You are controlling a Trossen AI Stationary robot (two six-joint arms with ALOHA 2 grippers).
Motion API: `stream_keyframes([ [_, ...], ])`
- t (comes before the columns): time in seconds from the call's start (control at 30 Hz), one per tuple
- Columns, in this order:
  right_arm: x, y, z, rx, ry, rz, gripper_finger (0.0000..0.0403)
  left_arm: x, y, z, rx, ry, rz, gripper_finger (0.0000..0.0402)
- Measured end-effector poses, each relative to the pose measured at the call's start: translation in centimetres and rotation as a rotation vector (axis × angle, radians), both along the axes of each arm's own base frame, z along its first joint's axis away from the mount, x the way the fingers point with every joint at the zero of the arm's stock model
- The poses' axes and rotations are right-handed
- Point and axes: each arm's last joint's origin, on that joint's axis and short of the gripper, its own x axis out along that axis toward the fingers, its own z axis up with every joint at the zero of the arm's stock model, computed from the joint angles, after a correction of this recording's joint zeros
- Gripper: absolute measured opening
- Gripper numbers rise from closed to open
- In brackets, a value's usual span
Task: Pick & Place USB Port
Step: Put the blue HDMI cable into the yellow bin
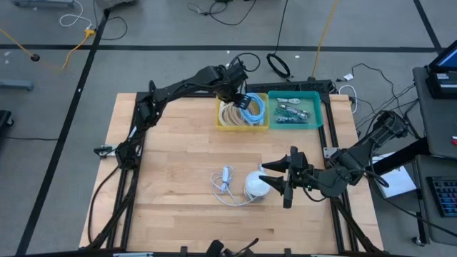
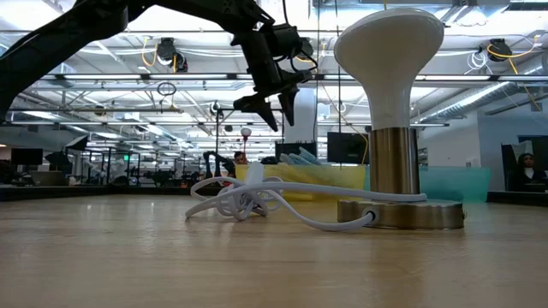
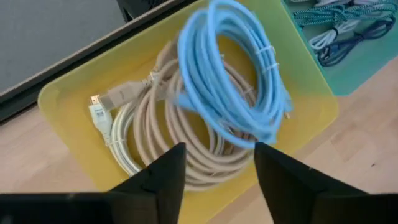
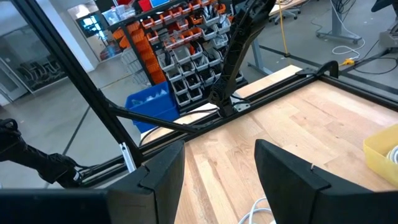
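Cable (image 3: 230, 87) ends visible beside coils

Wooden table (image 1: 171, 157) carries a yellow bin (image 1: 242, 126) and a teal bin (image 1: 298, 124) touching at the far edge, plus a white lamp (image 1: 255, 185) and its tangled cord (image 1: 226, 187).

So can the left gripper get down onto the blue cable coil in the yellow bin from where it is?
Probably yes: the left gripper hangs open above the yellow bin, and the blue cable coil lies uncovered on top of the beige cables.
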Motion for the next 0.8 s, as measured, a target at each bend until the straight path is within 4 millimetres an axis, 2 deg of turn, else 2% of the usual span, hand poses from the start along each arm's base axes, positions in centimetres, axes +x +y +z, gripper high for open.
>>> stream_keyframes([
  [0.13,0.0,0.0,0.0,-0.001,0.000,0.000,0.0189,0.4,-0.1,0.2,0.034,-0.030,-0.040,0.0209],
  [0.23,0.0,0.0,0.0,-0.002,0.000,0.000,0.0189,1.5,-0.4,0.7,0.036,-0.141,-0.103,0.0193],
  [0.3,0.1,-0.1,0.0,-0.002,0.000,-0.003,0.0189,2.4,-0.7,1.2,0.033,-0.238,-0.124,0.0160],
  [0.43,0.2,-0.3,0.0,-0.003,0.003,-0.008,0.0189,3.7,-1.3,2.3,0.035,-0.397,-0.155,0.0035],
  [0.47,0.2,-0.3,0.0,-0.003,0.003,-0.008,0.0189,3.9,-1.3,2.2,0.035,-0.408,-0.150,0.0019],
  [0.6,0.2,-0.3,0.0,0.003,0.003,-0.008,0.0189,4.1,-1.0,1.1,-0.004,-0.376,-0.107,0.0004],
  [0.8,0.2,-0.3,0.0,0.008,0.002,-0.009,0.0189,4.5,-1.1,-0.8,-0.021,-0.305,-0.077,0.0002],
])
